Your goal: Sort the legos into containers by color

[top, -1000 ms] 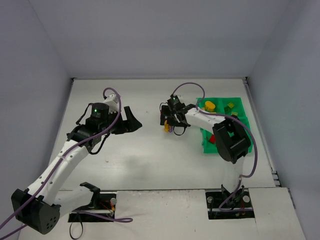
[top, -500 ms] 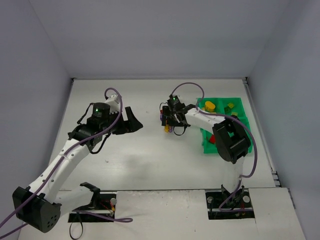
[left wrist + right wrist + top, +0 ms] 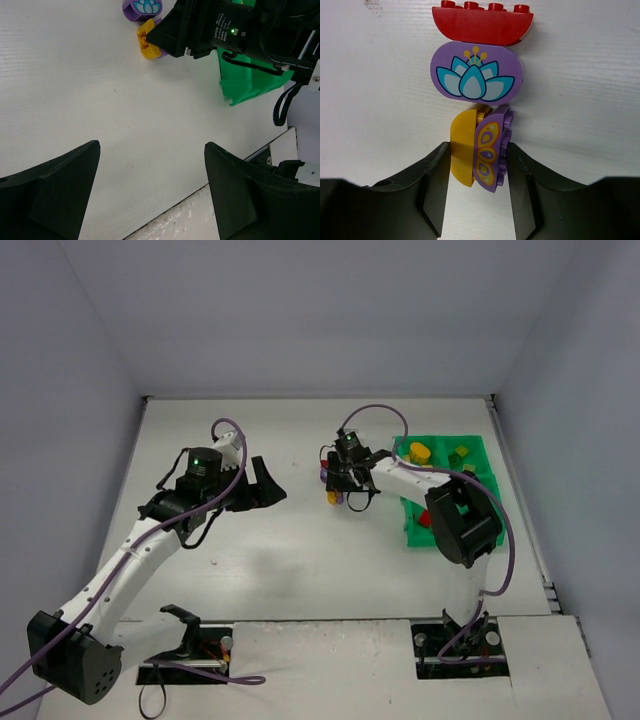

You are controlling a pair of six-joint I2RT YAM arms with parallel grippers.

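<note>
**Item under handling.** A yellow-and-purple pair (image 3: pixel 480 150) of legos lies on the white table (image 3: pixel 300 550). It consists of a yellow half-round brick (image 3: pixel 462 150) pressed flat against a purple brick with a butterfly-wing print (image 3: pixel 492 152). Whether the two are clipped together cannot be told. Its far end touches a purple oval piece with a lotus print (image 3: pixel 475 72), and a red curved brick (image 3: pixel 482 22) touches that piece beyond.

**Key relation.** The pair sits directly between the fingers of the right gripper (image 3: pixel 479 147). Its long axis runs along the fingers, so the jaws bear across its short width.

**Right gripper.** One pad stands against the yellow face and one against the purple studs, with no gap showing. This is judged a grip just made, with the pair not yet lifted.

**Tray.** The green tray (image 3: pixel 412 536) lies just to the right of this cluster, so the right arm is the nearer one.

**Left gripper.** The left gripper (image 3: pixel 151 147) hangs well apart to the left, jaws wide and empty.

**Risk.** Two colours are in one grasp and, by judgement, belong in separate compartments. The lotus piece may drag along on the lift.

**Markings.** No brand or words are legible on any brick. Small white lettering on the right gripper body is too fine to read.
</note>
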